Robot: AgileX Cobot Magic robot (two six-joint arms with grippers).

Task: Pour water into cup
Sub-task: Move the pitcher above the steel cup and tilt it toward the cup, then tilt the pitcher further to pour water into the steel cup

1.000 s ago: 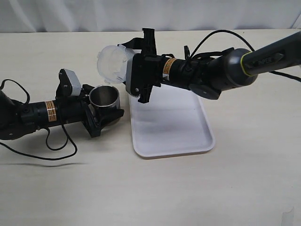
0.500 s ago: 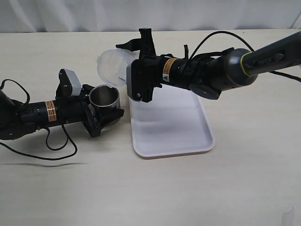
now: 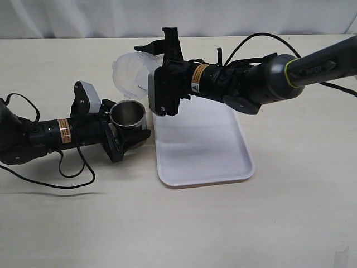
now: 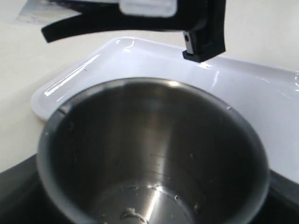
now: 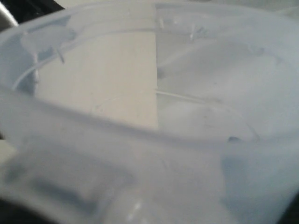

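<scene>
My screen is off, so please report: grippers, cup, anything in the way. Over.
Left gripper shut on cup, upright beside tray. Right gripper shut on tumbler, tipped sideways near cup. No stream visible. Nothing between them.

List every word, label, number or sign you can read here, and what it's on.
None fully readable.
Right arm's wrist sticker: a warning triangle shows; print too small.
Left arm's wrist sticker: orange and white; too small.
Lettering on right arm's grey link: blurred.
Cup, tumbler: no print in view.
</scene>
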